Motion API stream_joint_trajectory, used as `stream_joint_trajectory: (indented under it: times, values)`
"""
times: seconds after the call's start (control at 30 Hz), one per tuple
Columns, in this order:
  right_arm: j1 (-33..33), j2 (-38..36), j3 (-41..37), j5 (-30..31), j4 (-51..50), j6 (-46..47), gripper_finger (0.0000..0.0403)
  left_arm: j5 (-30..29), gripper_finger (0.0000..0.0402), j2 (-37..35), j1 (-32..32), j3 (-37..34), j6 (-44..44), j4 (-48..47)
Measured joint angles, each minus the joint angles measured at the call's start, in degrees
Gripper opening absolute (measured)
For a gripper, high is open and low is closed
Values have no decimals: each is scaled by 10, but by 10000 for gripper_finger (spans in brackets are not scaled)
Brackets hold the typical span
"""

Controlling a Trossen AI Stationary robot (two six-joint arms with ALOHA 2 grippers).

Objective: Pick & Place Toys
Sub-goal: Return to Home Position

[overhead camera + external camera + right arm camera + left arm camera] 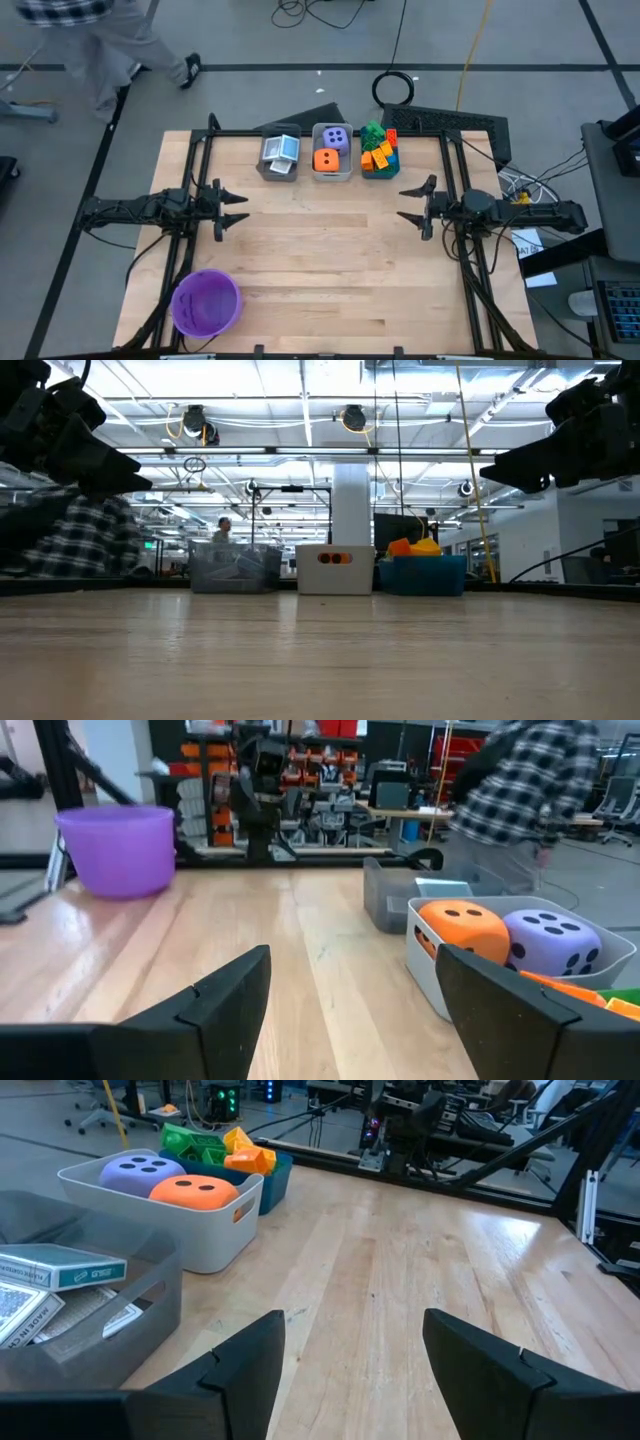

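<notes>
Three bins stand in a row at the bench's (320, 265) far edge, their long sides running from far to near. The grey bin (264, 166) holds the cards (282, 148), lying flat and slightly askew. In the middle bin (332, 177) the purple die (338, 138) sits behind the orange die (326, 159), which has two dots facing up. The blue bin (381, 175) is heaped with bricks (377, 150).

The low view shows the bricks rising above that bin's rim. The left wrist view shows a card box (60, 1268) lying on top of loose cards.

The left pincer (243, 208) is near the left edge and the right pincer (402, 203) near the right edge. Both are spread wide, hold nothing and touch nothing. The purple bowl (180, 300) sits at the near-left corner.
</notes>
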Motion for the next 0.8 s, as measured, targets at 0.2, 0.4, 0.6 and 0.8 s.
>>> stream_joint_trajectory:
  times: [0.2,0.4,0.6,0.8]
  values:
    - [0,0,0,0,3,0,279,0,246,0,0,0,0,0]
    - [0,0,0,0,3,-1,279,0,246,0,0,0,0,0]
    - [0,0,0,0,4,-1,279,0,246,0,0,0,0,0]
    - [0,0,0,0,4,-1,279,0,246,0,0,0,0,0]
